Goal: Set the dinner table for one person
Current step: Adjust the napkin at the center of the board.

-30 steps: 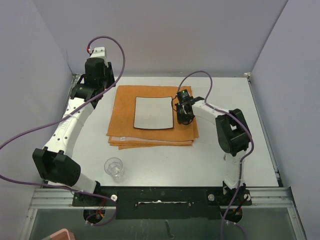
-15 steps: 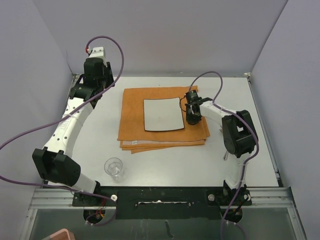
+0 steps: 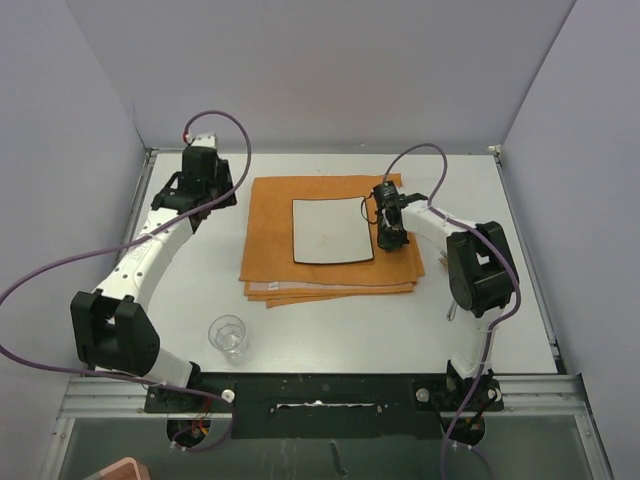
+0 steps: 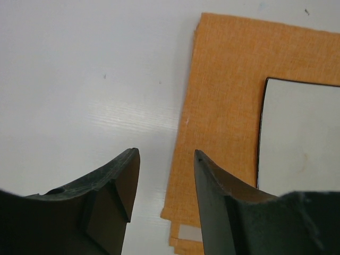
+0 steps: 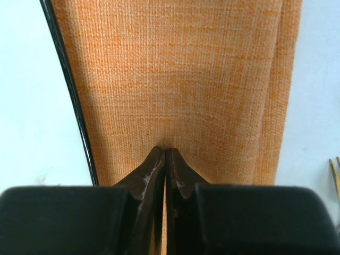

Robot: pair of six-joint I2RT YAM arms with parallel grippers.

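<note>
- Large flat pale grey-white matte dinner table [image 3: 320, 335] spans from both arm bases to the back wall; everything else sits on it.
- Orange folded cloth placemat [image 3: 268, 235] lies mid-table, toward the far side, w/ its layers slightly staggered at the near edge.
- Square white plate w/ thin dark rim [image 3: 330, 230] rests flat on the mat, approx central.
- R gripper [image 5: 164, 150]: jaws together, tips down on the cloth strip just right of the plate, nipping a small pucker. Prob. a pinch grip so mat & plate can be slid as one w/o touching the plate.
- L gripper [image 4: 164, 154]: jaws apart, nothing between them, hanging over bare tabletop just beside the mat's left edge. Looks like standby, maybe to steady that edge.
- Clear drinking glass [image 3: 228, 338] stands upright near the L arm base, well apart from the mat; judged not yet placed at the setting.
- Risk: cloth could slip from the pinch or bunch up.
</note>
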